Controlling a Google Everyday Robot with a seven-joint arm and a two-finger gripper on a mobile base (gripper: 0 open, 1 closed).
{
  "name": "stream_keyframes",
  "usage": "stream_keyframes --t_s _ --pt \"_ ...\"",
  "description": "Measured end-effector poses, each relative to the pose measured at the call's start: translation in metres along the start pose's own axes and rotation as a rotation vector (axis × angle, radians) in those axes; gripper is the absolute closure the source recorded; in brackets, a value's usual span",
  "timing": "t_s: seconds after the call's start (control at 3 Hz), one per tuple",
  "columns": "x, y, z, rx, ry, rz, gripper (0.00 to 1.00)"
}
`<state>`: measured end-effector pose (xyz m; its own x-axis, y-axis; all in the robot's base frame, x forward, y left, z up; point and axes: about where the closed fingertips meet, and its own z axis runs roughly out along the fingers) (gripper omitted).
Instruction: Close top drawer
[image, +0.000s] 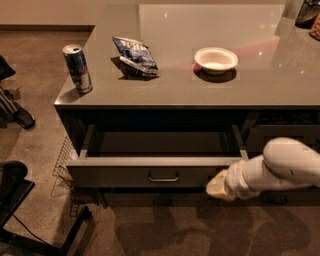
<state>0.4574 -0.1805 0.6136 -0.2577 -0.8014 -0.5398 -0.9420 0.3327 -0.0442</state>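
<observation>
Single high view, angled down at counter (165, 92) front; pincer (218, 185) lower right.

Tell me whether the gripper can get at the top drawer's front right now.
Probably yes. The gripper sits low at the right end of the front of the top drawer, which is partly open. It seems to touch the front, with nothing between them.

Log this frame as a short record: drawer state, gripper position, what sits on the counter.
drawer state: top drawer partly open, front standing out from the cabinet
pull: metal bar pull at front centre, nothing on it
gripper: gripper low, at the picture-right end of the drawer front
counter: counter holds can, chip bag, white bowl
task status: drawer not yet closed
</observation>
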Motion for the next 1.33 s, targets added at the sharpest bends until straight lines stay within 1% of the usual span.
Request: stream_keyframes --t_s 0.33,0.67,1.0,1.33 --pt "-0.014 -0.047 0.003 0.011 -0.031 -0.038 1.00" --pt "-0.014 -0.047 0.003 0.011 -0.031 -0.038 1.00" --pt "-0.013 -0.078 0.017 0.034 -0.051 -0.043 1.00" --pt "-0.016 -0.141 0.019 0.086 -0.066 -0.056 1.00"
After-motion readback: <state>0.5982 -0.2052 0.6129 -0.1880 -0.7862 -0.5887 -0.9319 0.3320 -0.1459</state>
